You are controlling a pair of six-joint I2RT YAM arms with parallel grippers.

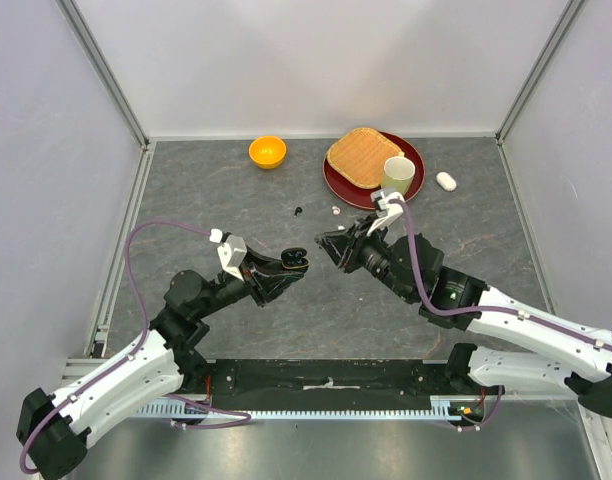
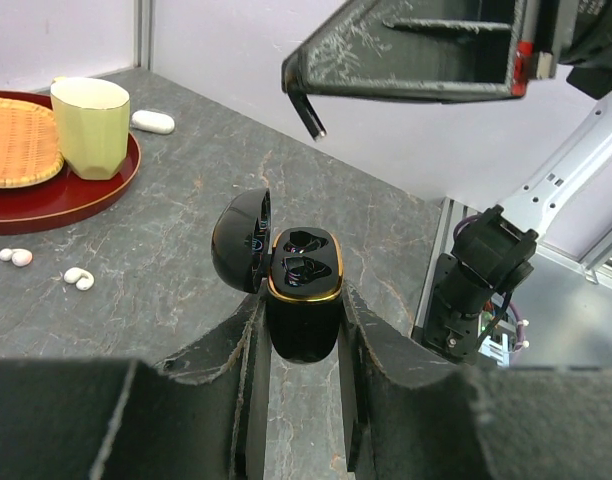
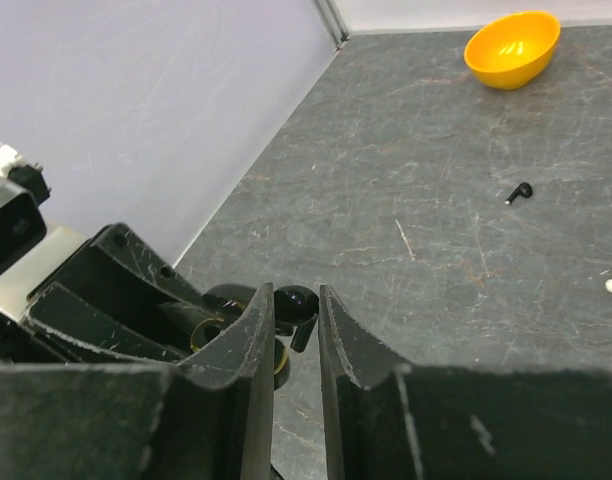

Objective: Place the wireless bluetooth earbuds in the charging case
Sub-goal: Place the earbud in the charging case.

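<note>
From where I stand, the two arms meet over the middle of the grey table (image 1: 206, 200). The left gripper (image 1: 289, 265) is clamped on the black charging case (image 2: 304, 300), one finger on each side of its body. The case is held clear of the tabletop with its lid (image 2: 241, 240) swung open to one side. The gold-rimmed top faces up and shows two dark, glossy sockets. I cannot tell whether anything sits in them.

The right gripper (image 1: 324, 243) points at the case from the other side. Its fingers are drawn nearly together and pinch a black earbud (image 3: 296, 300) between their tips. That bud hangs off to one side of the open case, a little higher than it. It does not touch the case.

A second black earbud (image 3: 519, 192) lies loose on the table, farther back, well apart from both grippers. Two white earbuds (image 2: 78, 279) lie near it, just in front of the red plate (image 1: 338, 185). The plate carries a woven mat (image 1: 361, 155) and a pale cup (image 1: 398, 173). A small white case (image 1: 446, 181) rests on the table just to the plate's right. An orange bowl (image 1: 267, 151) sits to the plate's left, near the back wall.
</note>
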